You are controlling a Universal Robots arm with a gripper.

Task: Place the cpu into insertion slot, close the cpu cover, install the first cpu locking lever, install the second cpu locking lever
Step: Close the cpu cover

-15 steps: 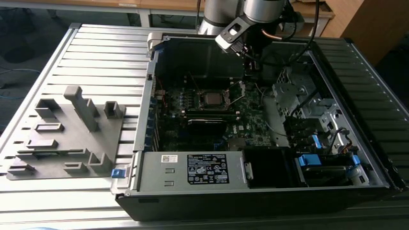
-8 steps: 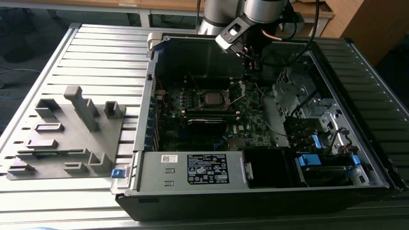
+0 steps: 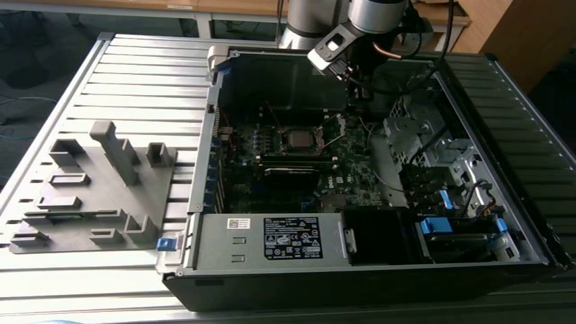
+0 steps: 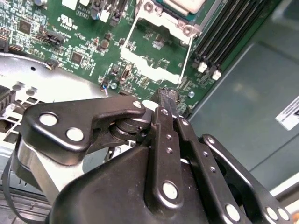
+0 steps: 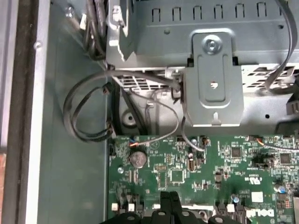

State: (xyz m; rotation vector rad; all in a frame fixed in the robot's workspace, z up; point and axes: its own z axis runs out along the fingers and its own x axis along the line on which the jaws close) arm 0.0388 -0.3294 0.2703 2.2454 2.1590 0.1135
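Observation:
The cpu (image 3: 297,139), with its dull silver-grey top, lies in the insertion slot (image 3: 298,128) in the middle of the motherboard, and its edge shows in the second wrist view (image 4: 183,3). The cpu cover (image 4: 149,70), a silver frame with a window cut-out, is swung open off the slot's rim (image 4: 166,21) and lies toward my fingers. Thin wire rods (image 4: 186,58) run along its sides. My gripper (image 3: 357,91) hangs inside the case, to the exterior view's right of the slot. Its black fingers (image 4: 167,100) are shut together just beyond the cover's free end, with nothing seen between them; their tips (image 5: 169,198) also show above the board.
A labelled power supply (image 3: 288,237) fills the case's near side. Drive cage and blue clips (image 3: 436,226) stand at the exterior view's right. Loose cables (image 5: 88,112) loop by the case wall. Memory slots (image 4: 229,32) flank the socket. A grey fixture tray (image 3: 90,189) lies outside the case.

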